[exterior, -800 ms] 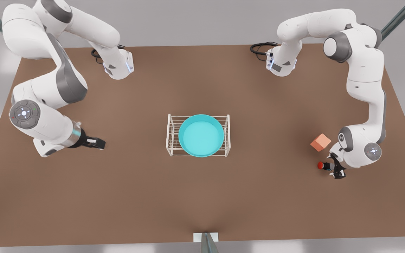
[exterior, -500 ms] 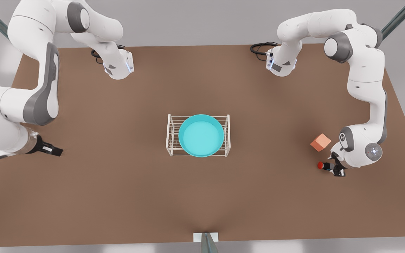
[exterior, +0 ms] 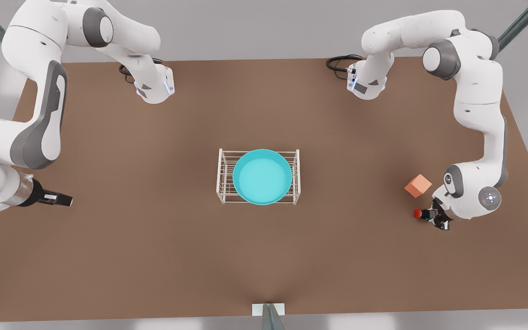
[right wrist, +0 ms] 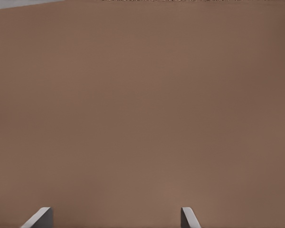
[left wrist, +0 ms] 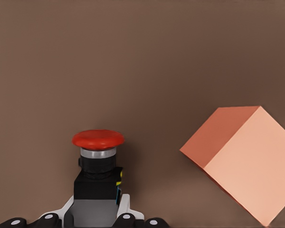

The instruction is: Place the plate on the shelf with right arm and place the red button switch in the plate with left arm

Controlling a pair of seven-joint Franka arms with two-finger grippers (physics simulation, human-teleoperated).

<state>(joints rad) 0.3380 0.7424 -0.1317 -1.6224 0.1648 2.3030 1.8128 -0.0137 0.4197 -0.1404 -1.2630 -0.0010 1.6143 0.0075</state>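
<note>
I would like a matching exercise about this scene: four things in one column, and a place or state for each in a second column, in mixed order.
1. plate
2. red button switch
3. cube
4. right gripper

a. open, over bare table, at the front view's left
b. between the left gripper's fingers
c. on the shelf
d. orange, on the table beside the switch

Pairs: 1-c, 2-b, 3-d, 4-a

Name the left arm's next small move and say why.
Probably lift the switch straight up. The left gripper looks shut on its dark body, the cube sits close beside, and the plate already rests on the shelf. The right gripper waits, open.
</note>
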